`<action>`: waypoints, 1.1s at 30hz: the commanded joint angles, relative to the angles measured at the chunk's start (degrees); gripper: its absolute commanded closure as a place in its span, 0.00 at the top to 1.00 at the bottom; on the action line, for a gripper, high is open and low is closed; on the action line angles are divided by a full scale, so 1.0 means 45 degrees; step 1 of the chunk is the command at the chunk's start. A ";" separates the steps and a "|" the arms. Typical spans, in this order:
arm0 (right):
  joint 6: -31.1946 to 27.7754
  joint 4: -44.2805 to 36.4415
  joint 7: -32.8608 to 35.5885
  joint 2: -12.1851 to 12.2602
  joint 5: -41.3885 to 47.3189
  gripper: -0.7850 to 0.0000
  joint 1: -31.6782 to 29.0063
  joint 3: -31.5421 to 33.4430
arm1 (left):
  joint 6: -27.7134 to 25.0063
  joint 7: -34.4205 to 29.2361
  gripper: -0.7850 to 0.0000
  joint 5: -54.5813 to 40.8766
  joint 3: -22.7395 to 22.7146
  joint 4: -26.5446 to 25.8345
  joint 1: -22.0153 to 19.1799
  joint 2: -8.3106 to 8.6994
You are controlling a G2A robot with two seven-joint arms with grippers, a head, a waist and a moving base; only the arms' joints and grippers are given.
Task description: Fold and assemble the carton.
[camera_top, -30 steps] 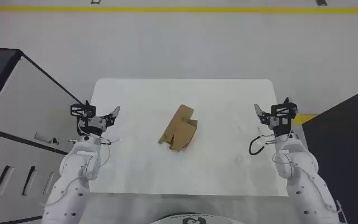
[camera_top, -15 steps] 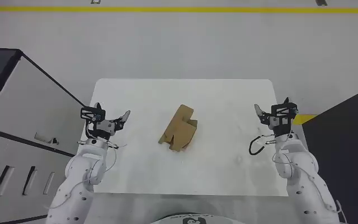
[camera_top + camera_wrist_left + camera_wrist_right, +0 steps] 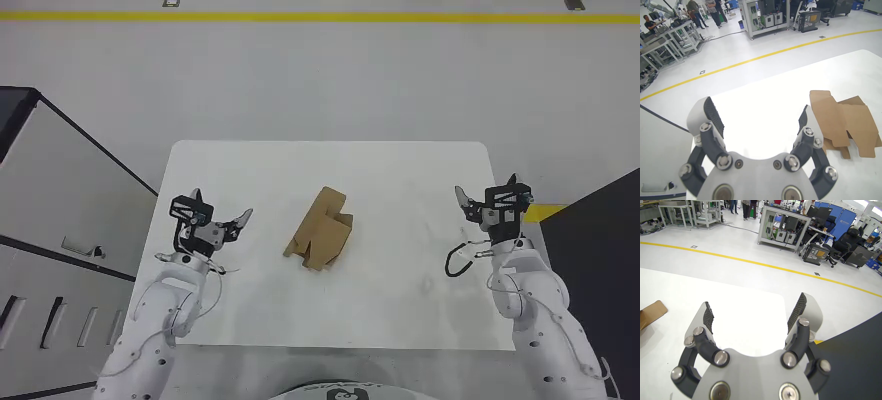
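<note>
Your carton (image 3: pixel 320 240) lies flattened in the middle of the bench (image 3: pixel 400 170), within reach of either arm. Your left claw (image 3: pixel 222 206) hovers near it, spread wide and empty, probably lined up to take an edge. Your right claw (image 3: pixel 487 190) hangs wide open and empty at the bench's edge, well apart.

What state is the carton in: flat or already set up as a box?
Flat, not set up. The carton lies collapsed on the table, its flaps spread out, with no standing walls.
</note>
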 commanded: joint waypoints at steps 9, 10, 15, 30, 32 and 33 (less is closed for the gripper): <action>0.0000 0.0000 0.0000 0.0000 0.0000 1.00 0.0000 0.0000 | 0.0823 -0.1025 1.00 0.1429 0.2723 -0.0169 -0.0604 -0.0308; 0.0000 0.0000 0.0000 0.0000 0.0000 1.00 0.0000 0.0000 | 0.0823 -0.1025 1.00 0.1429 0.2723 -0.0169 -0.0604 -0.0308; 0.0000 0.0000 0.0000 0.0000 0.0000 1.00 0.0000 0.0000 | 0.0823 -0.1025 1.00 0.1429 0.2723 -0.0169 -0.0604 -0.0308; 0.0000 0.0000 0.0000 0.0000 0.0000 1.00 0.0000 0.0000 | 0.1625 -0.1196 1.00 0.3044 0.3847 0.0791 -0.1076 -0.0470; 0.0000 0.0000 0.0000 0.0000 0.0000 1.00 0.0000 0.0000 | 0.1625 -0.1196 1.00 0.3044 0.3847 0.0791 -0.1076 -0.0470; 0.0000 0.0000 0.0000 0.0000 0.0000 1.00 0.0000 0.0000 | 0.1625 -0.1196 1.00 0.3044 0.3847 0.0791 -0.1076 -0.0470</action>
